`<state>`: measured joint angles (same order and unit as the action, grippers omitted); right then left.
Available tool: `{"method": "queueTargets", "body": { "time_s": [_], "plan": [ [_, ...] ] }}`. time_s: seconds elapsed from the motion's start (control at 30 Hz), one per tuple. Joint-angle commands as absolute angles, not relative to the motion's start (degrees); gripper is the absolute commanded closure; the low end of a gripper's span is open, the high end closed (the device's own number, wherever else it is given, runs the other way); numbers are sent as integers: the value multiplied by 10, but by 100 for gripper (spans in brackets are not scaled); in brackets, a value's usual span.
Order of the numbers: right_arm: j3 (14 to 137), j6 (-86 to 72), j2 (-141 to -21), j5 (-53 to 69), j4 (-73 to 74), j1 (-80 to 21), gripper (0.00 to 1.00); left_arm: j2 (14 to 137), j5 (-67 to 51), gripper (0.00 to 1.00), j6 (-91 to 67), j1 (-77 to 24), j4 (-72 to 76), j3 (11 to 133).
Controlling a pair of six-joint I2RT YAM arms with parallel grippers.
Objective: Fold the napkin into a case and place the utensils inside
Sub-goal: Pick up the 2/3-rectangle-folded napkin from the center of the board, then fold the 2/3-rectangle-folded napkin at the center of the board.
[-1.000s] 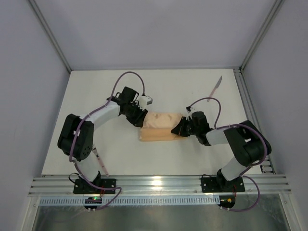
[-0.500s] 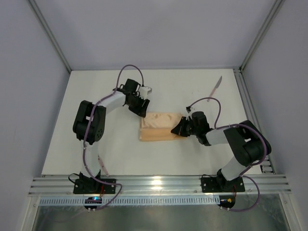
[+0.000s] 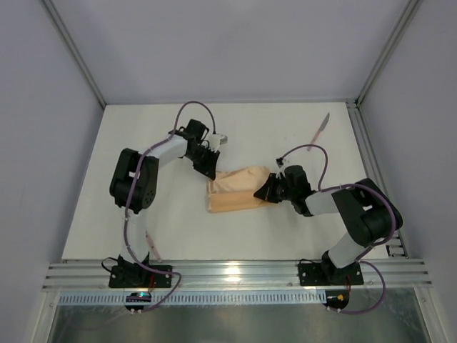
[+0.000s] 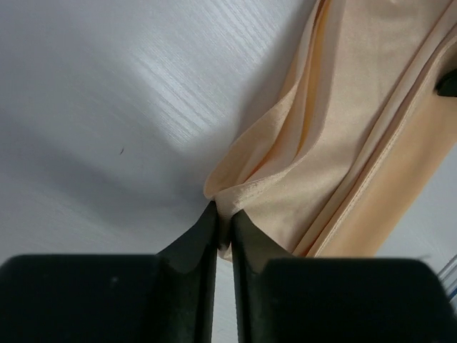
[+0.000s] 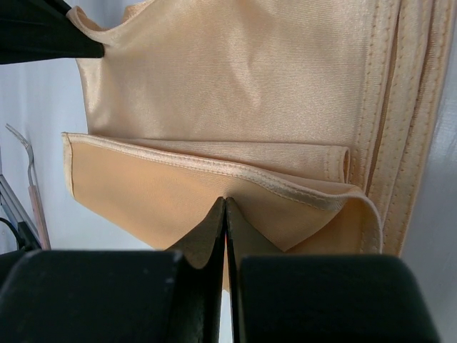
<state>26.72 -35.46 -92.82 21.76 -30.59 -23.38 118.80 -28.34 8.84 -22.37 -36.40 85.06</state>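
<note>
**Folded Napkin Pinched at Two Ends**

Nearest, by the foot of the left arm, on the flat white desk: a slim pale pink fork. Lying all alone, well apart from the cloth.

A bit further in, at the middle of the desk: a thin, soft peach-orange cloth napkin. Folded over into a long flat shape, a few layers thick. Not quite neat, with stitched edges stacked along one side.

At the right end of the napkin: the black right fingers. Closed all the way, tip against tip, no gap at all. Touching the cloth right at a stitched fold. Hard to tell if any cloth sits between the tips.

At the far left corner of the napkin: the black left fingers. Almost closed, with only a thin slit left between them. Pinching that corner of the cloth. Bunched and wrinkled cloth just past the tips, with soft folds running away from the pinch.

Farthest back, near the far right corner of the desk: a slim pale pinkish-grey knife with a pointed blade. Lying slanted, point away from the arms. Well apart from the napkin and from both sets of fingers.
</note>
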Motion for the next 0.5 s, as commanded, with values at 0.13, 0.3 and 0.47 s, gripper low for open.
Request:
{"method": "queueTargets", "body": {
  "time_s": [0.13,0.3,0.47],
  "plan": [
    [262,-340,-954,188,-279,-231,96,1122,-320,99,102,-229,-331,811],
    [261,-342,-958,183,-281,-232,96,1054,-309,99,150,-250,-290,750],
    [262,-348,-962,176,-283,-233,96,1006,-290,98,197,-277,-255,687]
  ]
}}
